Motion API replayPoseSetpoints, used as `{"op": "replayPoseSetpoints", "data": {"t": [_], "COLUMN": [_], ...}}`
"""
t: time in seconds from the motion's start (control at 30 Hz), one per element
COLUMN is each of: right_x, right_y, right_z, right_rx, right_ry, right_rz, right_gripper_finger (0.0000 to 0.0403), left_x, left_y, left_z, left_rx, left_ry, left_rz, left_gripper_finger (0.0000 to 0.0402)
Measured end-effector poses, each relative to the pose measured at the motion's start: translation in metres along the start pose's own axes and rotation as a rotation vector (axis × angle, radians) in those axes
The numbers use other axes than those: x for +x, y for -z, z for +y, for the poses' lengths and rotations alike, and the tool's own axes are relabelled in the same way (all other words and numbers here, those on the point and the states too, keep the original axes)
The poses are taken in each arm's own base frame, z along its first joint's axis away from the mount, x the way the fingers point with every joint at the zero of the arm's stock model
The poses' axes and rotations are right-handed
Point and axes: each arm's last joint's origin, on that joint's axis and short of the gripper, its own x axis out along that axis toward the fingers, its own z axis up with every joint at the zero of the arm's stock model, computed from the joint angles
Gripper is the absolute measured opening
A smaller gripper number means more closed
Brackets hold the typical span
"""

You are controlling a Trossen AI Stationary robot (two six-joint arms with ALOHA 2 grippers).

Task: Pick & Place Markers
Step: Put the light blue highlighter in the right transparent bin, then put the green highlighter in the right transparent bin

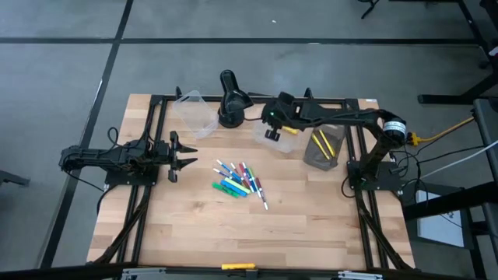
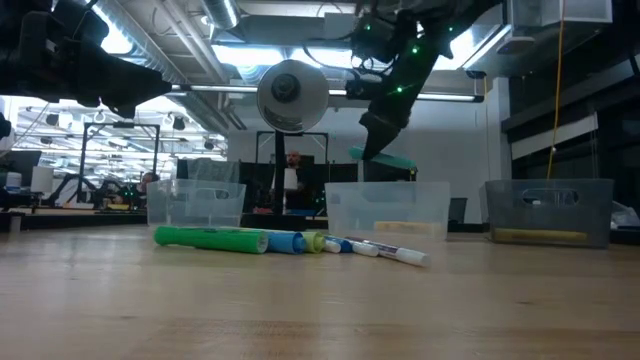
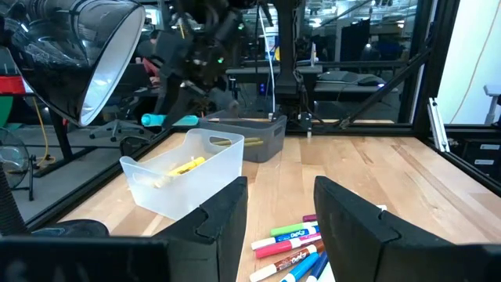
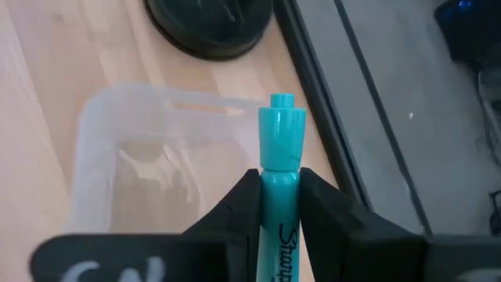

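Two yellow markers fill grey tub.

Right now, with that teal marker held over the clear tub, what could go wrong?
The right pincer grips the cyan marker near one end, so it could pivot or slip. It hangs above the middle clear tub, close to the rim; a release might bounce it onto the table. The black lamp stands close beside, so a swing could clip it.

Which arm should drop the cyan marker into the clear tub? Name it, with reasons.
Right. The right gripper is shut on the cyan marker above the clear tub; the left gripper is open beside the marker pile.
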Motion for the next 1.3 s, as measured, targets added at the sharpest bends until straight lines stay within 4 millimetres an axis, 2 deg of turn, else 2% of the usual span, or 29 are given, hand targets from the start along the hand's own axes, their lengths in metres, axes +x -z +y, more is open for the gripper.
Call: {"op": "replayPoseSetpoints", "data": {"t": [0.17, 0.53, 0.87, 1.3], "right_x": [0.008, 0.027, 0.039, 0.040], "right_y": [0.008, 0.032, 0.037, 0.039], "right_z": [-0.008, 0.003, 0.012, 0.010], "right_rx": [0.023, 0.015, 0.011, 0.072], "right_ry": [-0.053, -0.143, -0.224, -0.162], "right_rz": [0.026, 0.087, 0.099, 0.125], "right_gripper_finger": [0.0074, 0.0076, 0.0080, 0.0118], "left_x": [0.000, 0.000, 0.000, 0.000], "left_y": [0.000, 0.000, 0.000, 0.000], "left_z": [0.000, 0.000, 0.000, 0.000], "left_rx": [0.000, 0.000, 0.000, 0.000], "left_ry": [0.000, 0.000, 0.000, 0.000], "left_rz": [0.000, 0.000, 0.000, 0.000], "left_gripper_finger": [0.0143, 0.0143, 0.0143, 0.0143]}}
